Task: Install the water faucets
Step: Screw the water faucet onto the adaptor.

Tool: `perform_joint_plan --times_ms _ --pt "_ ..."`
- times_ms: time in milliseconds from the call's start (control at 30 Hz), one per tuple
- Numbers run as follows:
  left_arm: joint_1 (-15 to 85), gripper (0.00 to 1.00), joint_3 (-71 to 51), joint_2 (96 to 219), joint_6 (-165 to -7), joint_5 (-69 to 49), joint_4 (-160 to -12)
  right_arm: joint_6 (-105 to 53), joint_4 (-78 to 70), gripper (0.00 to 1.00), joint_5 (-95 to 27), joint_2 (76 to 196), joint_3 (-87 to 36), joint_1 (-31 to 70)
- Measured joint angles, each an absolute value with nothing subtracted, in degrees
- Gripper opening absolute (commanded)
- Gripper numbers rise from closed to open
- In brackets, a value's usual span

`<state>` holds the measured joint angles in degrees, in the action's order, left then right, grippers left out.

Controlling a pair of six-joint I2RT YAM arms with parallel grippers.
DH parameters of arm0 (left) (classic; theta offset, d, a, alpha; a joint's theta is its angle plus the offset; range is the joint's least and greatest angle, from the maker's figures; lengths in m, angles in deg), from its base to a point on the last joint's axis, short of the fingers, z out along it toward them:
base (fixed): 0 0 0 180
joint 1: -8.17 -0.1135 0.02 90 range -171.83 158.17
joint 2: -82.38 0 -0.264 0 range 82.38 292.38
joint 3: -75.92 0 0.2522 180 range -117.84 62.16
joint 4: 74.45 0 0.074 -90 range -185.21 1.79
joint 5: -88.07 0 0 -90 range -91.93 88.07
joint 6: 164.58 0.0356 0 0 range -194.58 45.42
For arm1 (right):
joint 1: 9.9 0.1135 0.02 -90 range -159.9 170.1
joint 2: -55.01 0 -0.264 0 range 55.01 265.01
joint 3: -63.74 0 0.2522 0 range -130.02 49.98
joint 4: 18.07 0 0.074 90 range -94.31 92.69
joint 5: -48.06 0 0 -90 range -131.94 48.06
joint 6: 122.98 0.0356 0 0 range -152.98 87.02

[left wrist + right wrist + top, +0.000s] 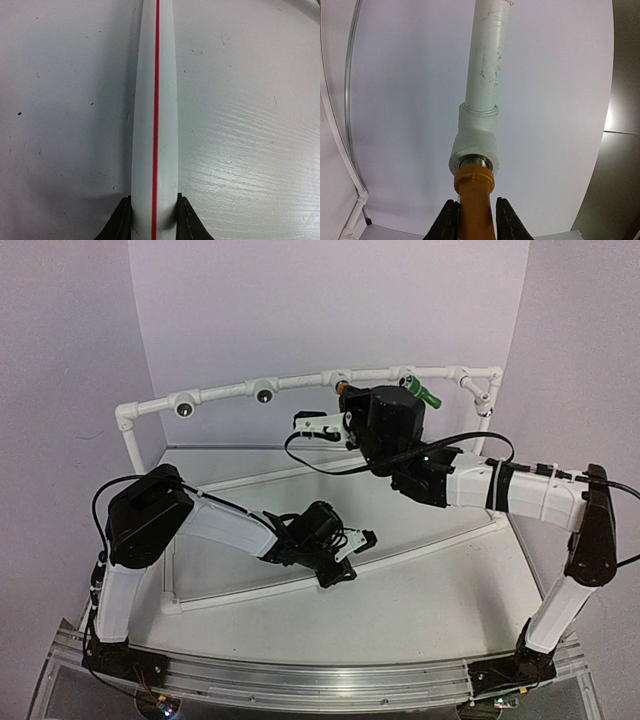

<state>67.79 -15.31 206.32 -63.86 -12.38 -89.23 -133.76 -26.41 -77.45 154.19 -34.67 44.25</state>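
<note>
My right jaws clamp the orange faucet point(475, 184), lower centre, its thread meeting the pipe fitting point(472, 140). My left jaws grip the red-striped pipe point(166, 125).

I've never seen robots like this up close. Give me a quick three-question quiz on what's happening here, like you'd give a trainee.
1. True or false: the right claw grips the yellow-orange faucet.
2. The left claw is closed on: A the yellow-orange faucet, B a white pipe with a red stripe, C nothing.
3. What colour is the other faucet, sticking out of the top rail?
Key: 1 true; 2 B; 3 green.
</note>
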Motion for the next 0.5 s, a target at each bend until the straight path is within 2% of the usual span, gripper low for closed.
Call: perform_joint_plan --times_ms 500 --pt "67.72 0.0 -15.31 206.32 -63.64 -12.03 -89.14 -128.57 -25.7 0.0 -79.06 155.62 -36.67 44.41"
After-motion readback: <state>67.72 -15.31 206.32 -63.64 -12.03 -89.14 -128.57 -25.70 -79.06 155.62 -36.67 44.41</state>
